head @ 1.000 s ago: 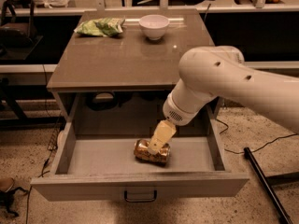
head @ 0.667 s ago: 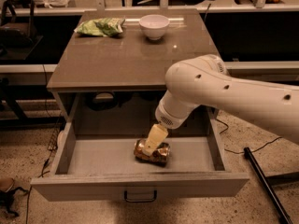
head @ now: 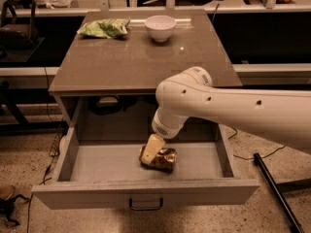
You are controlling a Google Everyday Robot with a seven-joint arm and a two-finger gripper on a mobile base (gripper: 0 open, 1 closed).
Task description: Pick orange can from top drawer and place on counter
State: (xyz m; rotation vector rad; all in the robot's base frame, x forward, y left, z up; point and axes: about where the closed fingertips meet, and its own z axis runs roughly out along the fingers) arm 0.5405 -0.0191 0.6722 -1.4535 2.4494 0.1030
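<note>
One gripper point(head: 150, 152) was down inside the one open top drawer point(head: 73, 152), at the end of one white arm point(head: 233, 113). One orange can point(head: 164, 159) lay on its side on the drawer floor, touching the gripper and just to its right. Whether the gripper was clamped on the can or loose: loose. One dark pull handle point(head: 145, 205) sat on the drawer front, below the gripper. One counter point(head: 136, 62) lay above and behind the gripper, carrying one white bowl point(head: 160, 27) and one green snack bag point(head: 104, 28), both well apart from the gripper.
</note>
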